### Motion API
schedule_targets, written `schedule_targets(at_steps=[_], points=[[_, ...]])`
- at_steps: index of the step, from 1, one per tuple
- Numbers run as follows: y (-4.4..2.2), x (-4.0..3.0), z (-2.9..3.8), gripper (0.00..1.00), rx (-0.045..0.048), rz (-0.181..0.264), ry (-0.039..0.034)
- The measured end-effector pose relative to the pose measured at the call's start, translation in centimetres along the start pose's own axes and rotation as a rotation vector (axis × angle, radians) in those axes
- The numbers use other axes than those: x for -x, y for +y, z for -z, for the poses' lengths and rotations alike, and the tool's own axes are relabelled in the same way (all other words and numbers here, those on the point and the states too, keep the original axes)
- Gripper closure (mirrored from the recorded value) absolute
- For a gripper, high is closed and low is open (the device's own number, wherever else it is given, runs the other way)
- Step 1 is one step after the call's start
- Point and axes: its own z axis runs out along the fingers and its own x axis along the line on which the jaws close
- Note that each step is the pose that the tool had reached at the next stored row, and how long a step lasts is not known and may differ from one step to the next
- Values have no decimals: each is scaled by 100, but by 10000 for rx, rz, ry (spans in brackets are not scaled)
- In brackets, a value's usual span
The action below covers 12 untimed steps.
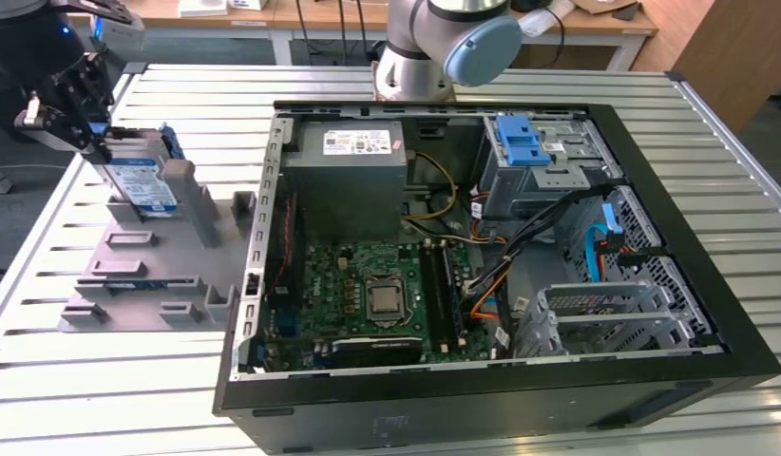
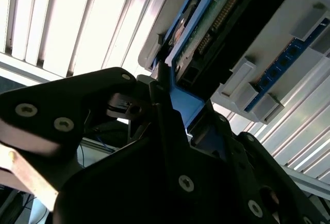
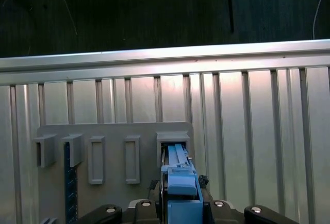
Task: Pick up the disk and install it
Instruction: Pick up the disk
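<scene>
The gripper (image 1: 97, 142) is clamped on the top edge of the disk (image 1: 143, 182). The disk stands upright at a grey fixture (image 1: 150, 275) on the slatted table (image 1: 61, 380), at the exterior view's left of the open computer case (image 1: 695, 285).

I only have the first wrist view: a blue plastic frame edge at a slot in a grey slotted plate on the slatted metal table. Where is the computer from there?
Observer: The open black computer case lies right beside the grey slotted holder plate, on the exterior view's right of it.
Operator: Is the disk upright or flat?
Observer: Upright. The silver-black disk in its blue frame stands on edge at the plate's far end, white-and-blue label showing, with the black gripper at its upper end.
Operator: And the bay?
Observer: The grey metal drive bay with a blue latch sits in the case's far corner, exterior view's right.
</scene>
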Motion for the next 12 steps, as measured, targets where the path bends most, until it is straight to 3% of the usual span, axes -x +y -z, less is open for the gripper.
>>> schedule_targets(at_steps=[6,12], points=[[0,0,-1,63,0,30,0],[0,0,-1,63,1,464,0]])
